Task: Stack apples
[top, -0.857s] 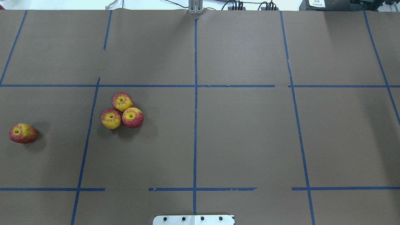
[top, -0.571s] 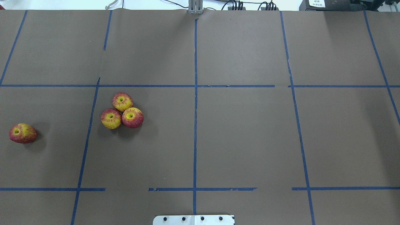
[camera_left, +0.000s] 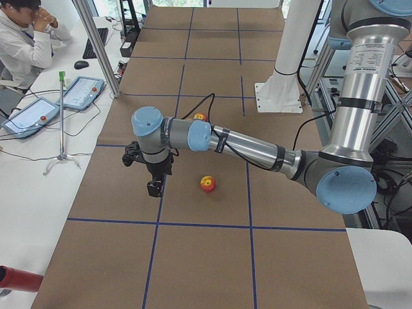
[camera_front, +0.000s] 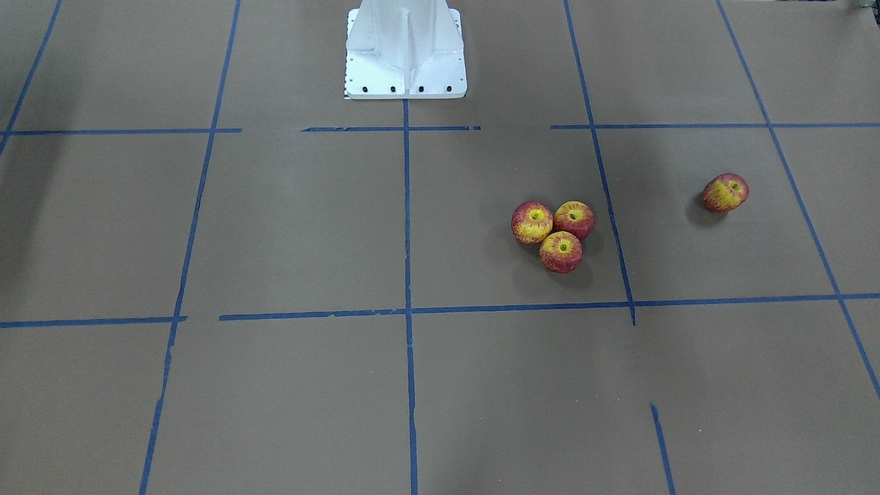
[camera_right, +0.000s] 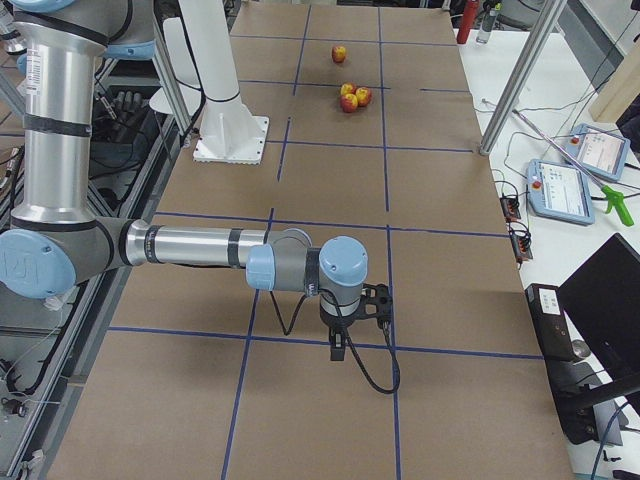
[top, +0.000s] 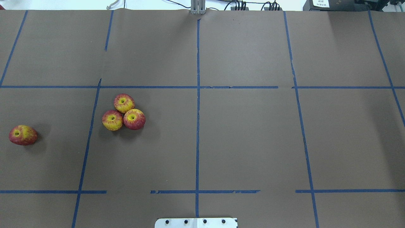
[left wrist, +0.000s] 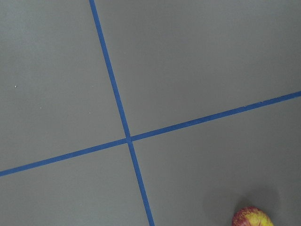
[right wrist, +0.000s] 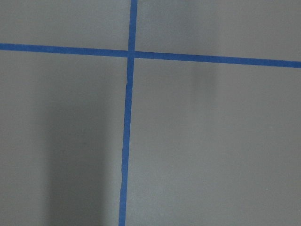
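Observation:
Three apples sit touching in a cluster on the brown table: one [top: 124, 103] at the back, one [top: 112, 120] at front left, one [top: 134, 119] at front right. A fourth apple [top: 23, 135] lies apart near the table's left end, tilted on its side. The front view shows the cluster [camera_front: 561, 251] and the lone apple [camera_front: 724, 192]. My left gripper [camera_left: 153, 187] hangs above the table beside the lone apple [camera_left: 207, 184], whose edge shows in the left wrist view [left wrist: 252, 218]. My right gripper [camera_right: 340, 346] hangs over the far right end. I cannot tell if either is open.
The white robot base [camera_front: 405, 48] stands at the table's near middle edge. Blue tape lines [top: 197, 95] grid the brown cover. A person [camera_left: 22, 45], tablets [camera_left: 77, 93] and a pole [camera_left: 96, 45] are beyond the table's far edge.

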Controlling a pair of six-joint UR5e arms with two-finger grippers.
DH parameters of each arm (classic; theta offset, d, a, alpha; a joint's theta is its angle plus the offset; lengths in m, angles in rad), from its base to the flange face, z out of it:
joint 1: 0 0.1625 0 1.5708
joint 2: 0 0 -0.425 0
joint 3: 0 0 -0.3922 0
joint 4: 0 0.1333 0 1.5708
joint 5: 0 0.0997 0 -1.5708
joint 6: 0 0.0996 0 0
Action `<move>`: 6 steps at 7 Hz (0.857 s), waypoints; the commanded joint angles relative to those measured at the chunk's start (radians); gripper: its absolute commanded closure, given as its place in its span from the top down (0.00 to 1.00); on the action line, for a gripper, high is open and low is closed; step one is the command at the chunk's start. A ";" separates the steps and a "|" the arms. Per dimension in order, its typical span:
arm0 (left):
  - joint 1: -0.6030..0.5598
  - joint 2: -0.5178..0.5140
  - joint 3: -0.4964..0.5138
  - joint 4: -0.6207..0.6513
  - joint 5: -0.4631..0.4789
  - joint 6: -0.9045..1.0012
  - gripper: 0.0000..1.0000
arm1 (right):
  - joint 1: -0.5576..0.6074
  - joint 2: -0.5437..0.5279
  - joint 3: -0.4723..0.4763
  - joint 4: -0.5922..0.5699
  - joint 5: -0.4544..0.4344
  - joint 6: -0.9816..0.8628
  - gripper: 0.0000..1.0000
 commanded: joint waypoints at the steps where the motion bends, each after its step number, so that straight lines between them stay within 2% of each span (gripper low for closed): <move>1: 0.133 0.089 -0.051 -0.214 -0.025 -0.242 1.00 | 0.000 0.000 0.000 0.000 0.000 0.000 1.00; 2: 0.256 0.133 -0.070 -0.389 -0.021 -0.505 1.00 | 0.000 0.000 0.000 0.000 0.000 0.000 1.00; 4: 0.399 0.281 -0.096 -0.653 0.009 -0.764 1.00 | 0.000 0.000 0.000 0.000 0.000 0.000 1.00; 5: 0.472 0.289 -0.081 -0.706 0.052 -0.849 1.00 | 0.000 0.000 0.000 0.000 0.000 0.000 1.00; 6: 0.491 0.292 -0.073 -0.709 0.062 -0.856 1.00 | 0.000 0.000 0.000 0.000 0.000 0.000 1.00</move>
